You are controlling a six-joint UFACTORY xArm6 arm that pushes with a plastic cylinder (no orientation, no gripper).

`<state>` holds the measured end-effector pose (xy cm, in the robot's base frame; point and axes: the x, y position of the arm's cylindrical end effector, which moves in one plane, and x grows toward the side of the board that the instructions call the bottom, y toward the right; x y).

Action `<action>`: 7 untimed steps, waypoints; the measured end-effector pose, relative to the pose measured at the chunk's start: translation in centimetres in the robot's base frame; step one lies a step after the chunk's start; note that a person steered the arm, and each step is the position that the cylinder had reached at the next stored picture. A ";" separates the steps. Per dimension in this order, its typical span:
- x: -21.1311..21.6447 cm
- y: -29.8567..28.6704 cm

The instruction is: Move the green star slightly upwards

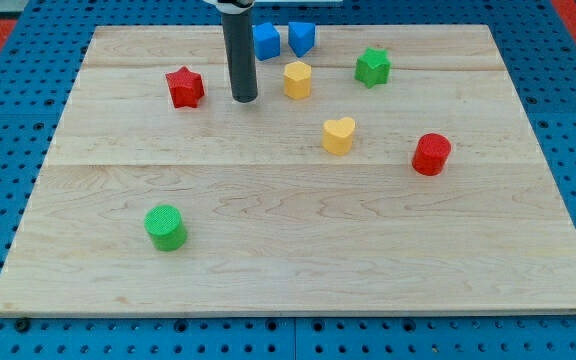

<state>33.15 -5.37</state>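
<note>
The green star (372, 67) sits near the view's top, right of centre, on the wooden board (298, 250). My tip (245, 99) is the lower end of a dark rod that comes down from the view's top. It stands well to the left of the green star, between the red star (184, 87) and a yellow block (298, 79). It touches no block.
Two blue blocks (266, 41) (301, 38) lie at the top, just right of the rod. A yellow heart (338, 135) is at centre right, a red cylinder (431, 154) further right. A green cylinder (166, 227) sits at lower left.
</note>
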 end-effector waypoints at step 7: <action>2.5 5.4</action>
<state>35.65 0.08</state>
